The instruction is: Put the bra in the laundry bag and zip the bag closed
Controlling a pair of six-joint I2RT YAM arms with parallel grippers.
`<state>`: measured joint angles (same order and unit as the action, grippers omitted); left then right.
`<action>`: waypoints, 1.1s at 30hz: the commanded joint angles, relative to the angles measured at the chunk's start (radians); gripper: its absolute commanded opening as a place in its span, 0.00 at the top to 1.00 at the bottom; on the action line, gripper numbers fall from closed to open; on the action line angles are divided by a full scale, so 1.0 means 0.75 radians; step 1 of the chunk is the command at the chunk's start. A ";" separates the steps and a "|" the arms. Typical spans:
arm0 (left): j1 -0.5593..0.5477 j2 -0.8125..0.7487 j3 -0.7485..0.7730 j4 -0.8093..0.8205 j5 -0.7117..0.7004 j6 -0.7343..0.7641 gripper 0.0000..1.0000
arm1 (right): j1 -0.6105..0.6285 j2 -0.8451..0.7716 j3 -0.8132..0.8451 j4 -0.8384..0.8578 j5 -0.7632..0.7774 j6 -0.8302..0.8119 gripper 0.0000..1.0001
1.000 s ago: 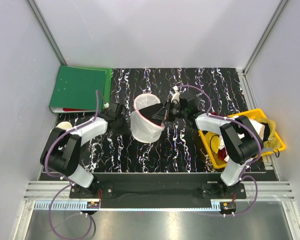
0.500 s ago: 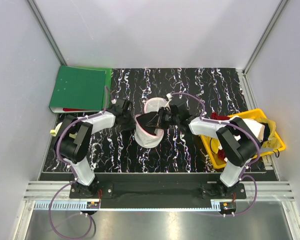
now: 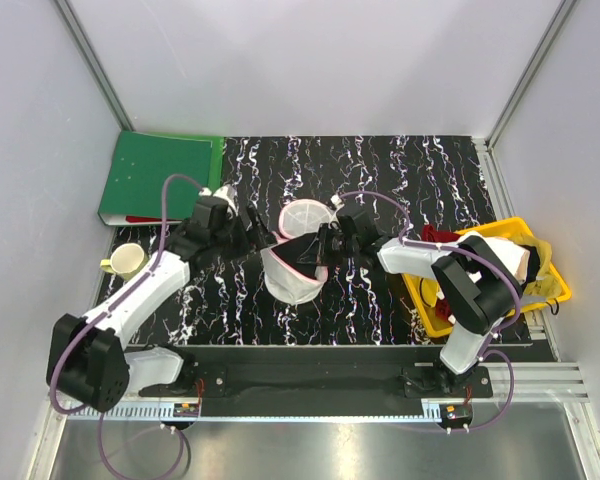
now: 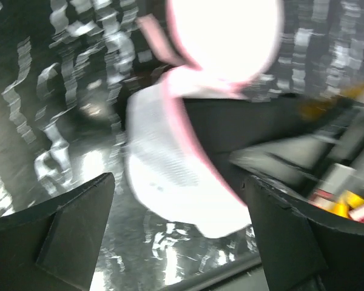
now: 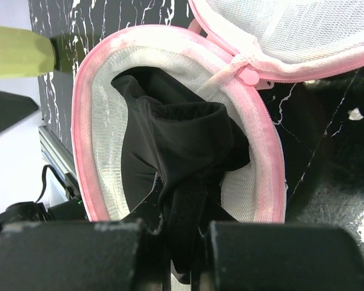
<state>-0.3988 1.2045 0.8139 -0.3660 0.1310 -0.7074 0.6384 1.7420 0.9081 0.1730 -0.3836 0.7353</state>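
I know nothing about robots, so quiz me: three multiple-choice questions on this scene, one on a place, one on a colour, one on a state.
1. Where is the yellow basket?
A. far-left corner
B. far right side
C. dead centre

2. What colour rims the laundry bag?
A. blue
B. green
C. pink

3. What state is the bra in?
A. spread flat
B. partly inside the open bag, pinched by the right fingers
C. hanging from the basket

Answers:
1 B, it sits at the right of the top view.
2 C, the rim shows pink.
3 B, black fabric fills the bag's mouth and runs between the fingers.
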 commanded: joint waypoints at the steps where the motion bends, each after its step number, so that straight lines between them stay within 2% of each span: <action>1: 0.004 0.166 0.140 0.152 0.357 0.135 0.18 | 0.014 -0.030 0.016 -0.006 -0.063 -0.052 1.00; 4: -0.006 0.361 0.260 0.173 0.443 0.142 0.39 | 0.014 -0.042 0.012 -0.018 -0.059 -0.050 0.88; 8: -0.075 0.525 0.350 0.210 0.470 0.137 0.58 | 0.014 -0.073 0.016 -0.057 -0.049 -0.058 0.79; 10: -0.086 0.580 0.355 0.212 0.488 0.135 0.64 | 0.014 -0.101 0.016 -0.101 -0.021 -0.058 0.69; 14: -0.090 0.695 0.283 0.249 0.488 0.129 0.70 | 0.012 -0.171 0.029 -0.198 0.053 -0.072 0.52; 15: -0.090 0.705 0.273 0.255 0.466 0.133 0.70 | 0.006 -0.189 0.039 -0.222 0.088 -0.084 0.45; 18: -0.092 0.724 0.250 0.257 0.441 0.144 0.72 | -0.031 -0.285 0.053 -0.378 0.184 -0.123 0.32; 19: -0.090 0.722 0.242 0.259 0.435 0.146 0.72 | -0.043 -0.300 0.053 -0.390 0.208 -0.129 0.21; 21: -0.092 0.707 0.240 0.265 0.423 0.146 0.73 | -0.116 -0.310 0.069 -0.408 0.225 -0.144 0.16; 24: -0.098 0.699 0.232 0.269 0.427 0.144 0.74 | -0.186 -0.249 0.135 -0.419 0.223 -0.160 0.14; 28: -0.104 0.691 0.216 0.281 0.416 0.131 0.74 | -0.244 -0.092 0.243 -0.443 0.231 -0.160 0.17; 33: -0.108 0.675 0.216 0.277 0.408 0.139 0.74 | -0.244 0.117 0.346 -0.423 0.227 -0.170 0.34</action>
<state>-0.4728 1.7466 0.9855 -0.1856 0.4538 -0.6197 0.4500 1.7248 1.1046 -0.1291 -0.2268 0.6331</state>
